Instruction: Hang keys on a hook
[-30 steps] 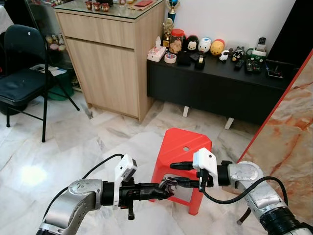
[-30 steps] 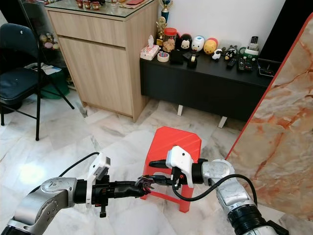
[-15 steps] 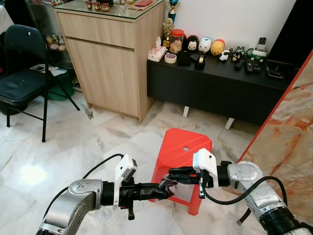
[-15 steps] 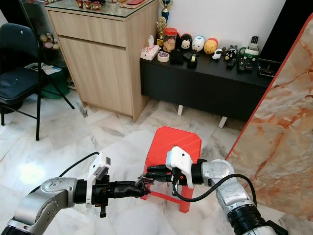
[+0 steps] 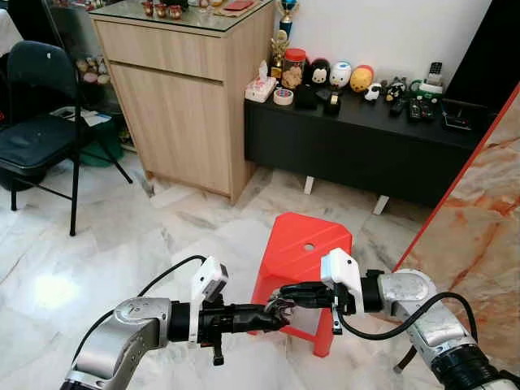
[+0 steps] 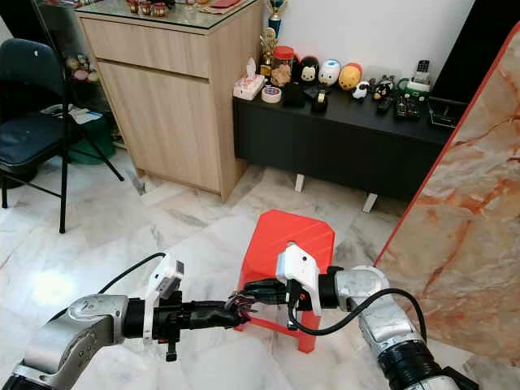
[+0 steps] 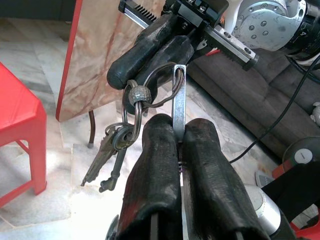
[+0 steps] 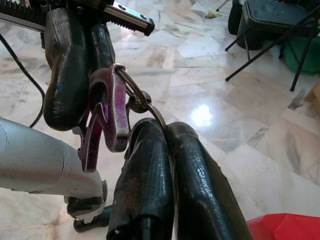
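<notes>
While both fingers (image 7: pixel 165 165) pinch it, keys (image 7: pixel 111 150) dangle.

Bunch of dull metal keys (image 7: pixel 107 157) dangling from wire ring (image 7: pixel 150 92), threaded through purple metal carabiner clip (image 8: pixel 107 117), suspended mid-air.

Bright, sharp; glare on floor (image 5: pixel 50 290)
</notes>
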Robot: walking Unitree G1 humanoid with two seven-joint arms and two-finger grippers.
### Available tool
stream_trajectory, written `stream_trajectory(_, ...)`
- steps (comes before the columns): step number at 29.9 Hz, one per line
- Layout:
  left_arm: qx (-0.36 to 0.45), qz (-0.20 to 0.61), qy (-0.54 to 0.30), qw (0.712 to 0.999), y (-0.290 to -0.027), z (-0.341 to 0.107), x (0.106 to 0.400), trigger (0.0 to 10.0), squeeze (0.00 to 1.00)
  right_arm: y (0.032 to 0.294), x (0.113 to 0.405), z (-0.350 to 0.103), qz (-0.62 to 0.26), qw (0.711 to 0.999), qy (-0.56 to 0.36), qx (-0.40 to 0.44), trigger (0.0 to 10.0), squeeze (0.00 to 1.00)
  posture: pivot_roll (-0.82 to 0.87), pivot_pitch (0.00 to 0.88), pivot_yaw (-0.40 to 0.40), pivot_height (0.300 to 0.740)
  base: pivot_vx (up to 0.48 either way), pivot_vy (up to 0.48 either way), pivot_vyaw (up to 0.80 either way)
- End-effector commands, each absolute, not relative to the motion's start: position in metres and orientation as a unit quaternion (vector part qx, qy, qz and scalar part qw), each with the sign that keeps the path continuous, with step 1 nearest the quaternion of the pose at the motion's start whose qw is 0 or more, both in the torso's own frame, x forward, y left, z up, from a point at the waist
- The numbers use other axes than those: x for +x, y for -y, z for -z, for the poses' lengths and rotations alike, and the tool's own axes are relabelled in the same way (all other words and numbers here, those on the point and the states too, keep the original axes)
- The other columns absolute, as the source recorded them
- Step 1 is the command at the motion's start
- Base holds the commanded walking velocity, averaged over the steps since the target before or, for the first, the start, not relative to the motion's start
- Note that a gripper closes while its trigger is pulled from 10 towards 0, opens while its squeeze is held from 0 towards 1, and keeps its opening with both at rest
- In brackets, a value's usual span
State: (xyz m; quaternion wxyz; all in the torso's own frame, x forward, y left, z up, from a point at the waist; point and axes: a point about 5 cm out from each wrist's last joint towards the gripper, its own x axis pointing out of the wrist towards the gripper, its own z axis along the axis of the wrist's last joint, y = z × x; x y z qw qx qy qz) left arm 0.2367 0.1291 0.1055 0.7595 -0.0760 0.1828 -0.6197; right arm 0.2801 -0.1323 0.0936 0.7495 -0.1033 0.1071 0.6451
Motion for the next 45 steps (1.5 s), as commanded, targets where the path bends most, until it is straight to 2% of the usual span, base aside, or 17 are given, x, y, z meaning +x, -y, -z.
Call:
stream_trajectory(1, -0.077, 0.63, -0.177, 0.752, -0.125, -0.109, 0.234, 10.0, 0.0, 0.132, 0.279, -0.098, -0.65, 0.747, -0.097, -0.101, 0.0, 0.0, 0.07, 0.049, -0.07, 0.74, 0.0, 0.0, 0.0)
stream_trajectory(11, -0.076, 0.629, -0.177, 0.753, -0.125, -0.108, 0.234, 10.0, 0.0, 0.132, 0.279, -0.097, -0.649, 0.748, -0.099, -0.101, 0.0, 0.0, 0.07, 0.049, -0.07, 0.74, 0.0, 0.0, 0.0)
stream_trajectory(19, -0.033, 0.598, -0.163, 0.784, -0.131, -0.106, 0.244, 10.0, 0.0, 0.134, 0.28, -0.094, -0.643, 0.75, -0.106, -0.111, 0.0, 0.0, 0.07, 0.049, -0.07, 0.74, 0.0, 0.0, 0.0)
stream_trajectory(24, -0.039, 0.593, -0.152, 0.79, -0.132, -0.11, 0.247, 10.0, 0.0, 0.134, 0.279, -0.095, -0.644, 0.75, -0.105, -0.11, 0.0, 0.0, 0.07, 0.05, -0.071, 0.74, 0.0, 0.0, 0.0)
stream_trajectory(25, -0.038, 0.591, -0.151, 0.792, -0.132, -0.11, 0.248, 10.0, 0.1, 0.134, 0.279, -0.095, -0.644, 0.75, -0.105, -0.11, 0.0, 0.0, 0.07, 0.05, -0.071, 0.74, 0.0, 0.0, 0.0)
stream_trajectory(26, -0.038, 0.59, -0.151, 0.792, -0.133, -0.109, 0.248, 10.0, 0.1, 0.134, 0.28, -0.094, -0.644, 0.75, -0.105, -0.11, 0.0, 0.0, 0.07, 0.05, -0.071, 0.74, 0.0, 0.0, 0.0)
stream_trajectory(27, -0.041, 0.59, -0.153, 0.791, -0.133, -0.109, 0.247, 10.0, 1.0, 0.134, 0.279, -0.095, -0.645, 0.749, -0.105, -0.11, 0.0, 0.0, 0.07, 0.05, -0.071, 0.74, 0.0, 0.0, 0.0)
stream_trajectory(45, -0.069, 0.6, -0.154, 0.782, -0.136, -0.112, 0.244, 10.0, 1.0, 0.138, 0.277, -0.091, -0.647, 0.745, -0.119, -0.114, 0.0, 0.0, 0.07, 0.053, -0.07, 0.74, 0.0, 0.0, 0.0)
